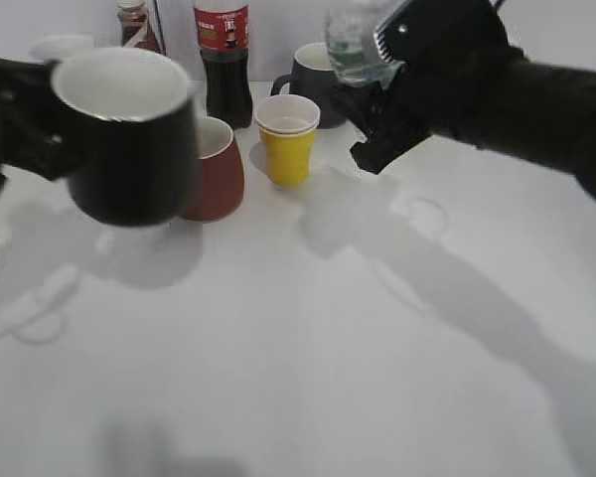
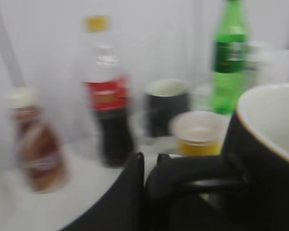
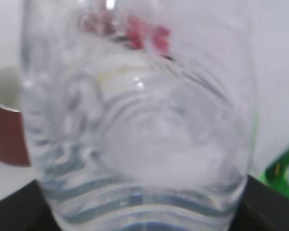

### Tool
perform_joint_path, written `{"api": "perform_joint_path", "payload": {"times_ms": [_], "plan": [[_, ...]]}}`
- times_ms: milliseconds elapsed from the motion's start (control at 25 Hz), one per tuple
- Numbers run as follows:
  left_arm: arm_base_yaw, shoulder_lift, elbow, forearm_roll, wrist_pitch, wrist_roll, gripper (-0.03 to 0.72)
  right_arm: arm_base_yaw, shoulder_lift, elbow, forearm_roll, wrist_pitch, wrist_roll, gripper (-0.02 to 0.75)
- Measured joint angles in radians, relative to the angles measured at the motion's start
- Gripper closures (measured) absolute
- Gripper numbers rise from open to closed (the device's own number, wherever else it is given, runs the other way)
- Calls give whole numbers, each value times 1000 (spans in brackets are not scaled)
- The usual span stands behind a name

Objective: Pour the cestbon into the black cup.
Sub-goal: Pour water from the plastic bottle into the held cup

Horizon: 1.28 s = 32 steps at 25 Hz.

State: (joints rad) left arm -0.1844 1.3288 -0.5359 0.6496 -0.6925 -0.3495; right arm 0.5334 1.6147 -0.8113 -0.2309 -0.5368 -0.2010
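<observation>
The black cup is a large glossy black mug with a white inside, held above the table at the left. My left gripper is shut on its handle; the mug's body fills the right of the left wrist view. The cestbon, a clear bottle with a green label, is held high at the top centre-right by my right gripper. Its ribbed clear body fills the right wrist view, hiding the fingertips. The bottle and the cup are far apart.
A maroon mug and a yellow paper cup stand just right of the black cup. Behind are a cola bottle, a dark grey mug and a brown bottle. A tall green bottle shows in the left wrist view.
</observation>
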Motion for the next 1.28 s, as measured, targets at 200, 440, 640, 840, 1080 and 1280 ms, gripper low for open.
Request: {"api": "perform_joint_path", "payload": {"times_ms": [200,440,640,840,1080,1280], "plan": [[-192,-1,0,-88,112,-9,648,45,-49,-93,-168,182,-91,285],[-284,-1,0,-145,187,-11,648,103,-49,-159,-252,242,-333,285],[-294,-1,0,-149,203,-11,648,116,-48,-164,-259,245,-518,285],[-326,-1,0,-147,203,-11,648,116,-48,-164,-259,245,-666,285],[-345,-1,0,-144,203,-11,648,116,-48,-164,-260,245,-781,285],[-346,-1,0,-144,203,-11,648,116,-48,-164,-254,245,-882,285]]}}
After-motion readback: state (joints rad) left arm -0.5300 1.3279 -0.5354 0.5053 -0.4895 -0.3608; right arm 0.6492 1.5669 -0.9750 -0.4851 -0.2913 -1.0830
